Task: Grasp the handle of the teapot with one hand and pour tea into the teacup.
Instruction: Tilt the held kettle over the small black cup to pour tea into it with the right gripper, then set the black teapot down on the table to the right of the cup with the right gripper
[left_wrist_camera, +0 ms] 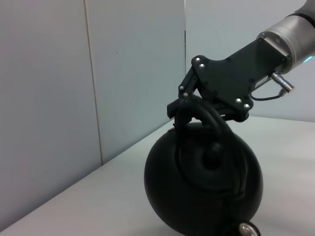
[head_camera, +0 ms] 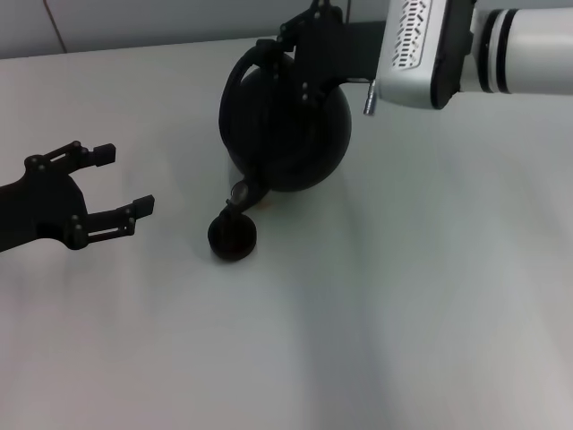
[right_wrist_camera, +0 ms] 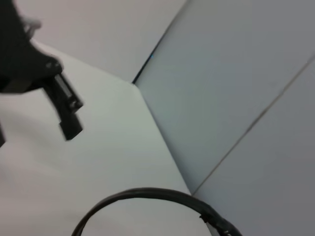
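Note:
The round black teapot point(head_camera: 286, 134) is lifted and tipped forward, its spout point(head_camera: 243, 191) pointing down just over the small black teacup point(head_camera: 234, 236) on the table. My right gripper point(head_camera: 300, 45) comes in from the upper right and is shut on the arched black handle point(head_camera: 246, 67). The left wrist view shows that same gripper point(left_wrist_camera: 189, 110) clamped on the handle point(left_wrist_camera: 216, 123) above the tilted teapot point(left_wrist_camera: 202, 187). Part of the handle's arc point(right_wrist_camera: 147, 194) shows in the right wrist view. My left gripper point(head_camera: 125, 179) hovers open and empty to the left of the cup.
The table point(head_camera: 403, 313) is plain white, with a grey panelled wall point(left_wrist_camera: 59, 98) behind it. One finger of the left gripper point(right_wrist_camera: 66, 110) shows far off in the right wrist view.

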Robot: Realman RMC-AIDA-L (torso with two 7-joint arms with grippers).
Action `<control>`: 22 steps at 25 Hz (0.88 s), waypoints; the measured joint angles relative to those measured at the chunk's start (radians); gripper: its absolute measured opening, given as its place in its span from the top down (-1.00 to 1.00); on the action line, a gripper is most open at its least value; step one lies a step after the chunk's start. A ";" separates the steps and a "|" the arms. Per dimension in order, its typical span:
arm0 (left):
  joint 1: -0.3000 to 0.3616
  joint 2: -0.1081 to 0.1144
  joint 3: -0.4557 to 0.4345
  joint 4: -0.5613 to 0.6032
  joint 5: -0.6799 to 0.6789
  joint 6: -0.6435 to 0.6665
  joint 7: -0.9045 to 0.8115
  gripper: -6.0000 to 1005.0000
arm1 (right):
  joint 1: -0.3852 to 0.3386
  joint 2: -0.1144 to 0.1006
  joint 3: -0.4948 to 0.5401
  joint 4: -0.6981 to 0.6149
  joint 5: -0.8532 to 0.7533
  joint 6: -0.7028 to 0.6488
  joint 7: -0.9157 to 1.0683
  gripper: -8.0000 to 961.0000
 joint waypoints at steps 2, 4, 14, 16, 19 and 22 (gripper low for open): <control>0.000 0.000 0.000 0.000 0.000 0.000 0.006 -0.73 | -0.019 0.000 0.002 0.007 0.065 0.000 0.012 0.79; 0.001 0.000 0.000 0.000 0.000 -0.001 0.015 -0.73 | -0.028 0.000 0.003 0.009 0.092 0.000 0.011 0.79; -0.004 -0.010 -0.037 0.004 -0.005 0.005 0.020 -0.73 | -0.102 0.001 0.004 0.047 0.292 0.011 0.005 0.79; -0.004 -0.011 -0.039 0.007 -0.006 0.008 0.018 -0.73 | -0.115 0.001 0.011 0.052 0.335 0.011 0.004 0.79; -0.004 -0.011 -0.039 0.010 -0.008 0.011 0.013 -0.73 | -0.126 0.001 0.030 0.071 0.372 0.012 0.003 0.79; -0.004 -0.011 -0.039 0.010 -0.008 0.016 0.013 -0.73 | -0.148 0.002 0.055 0.084 0.385 0.012 0.002 0.79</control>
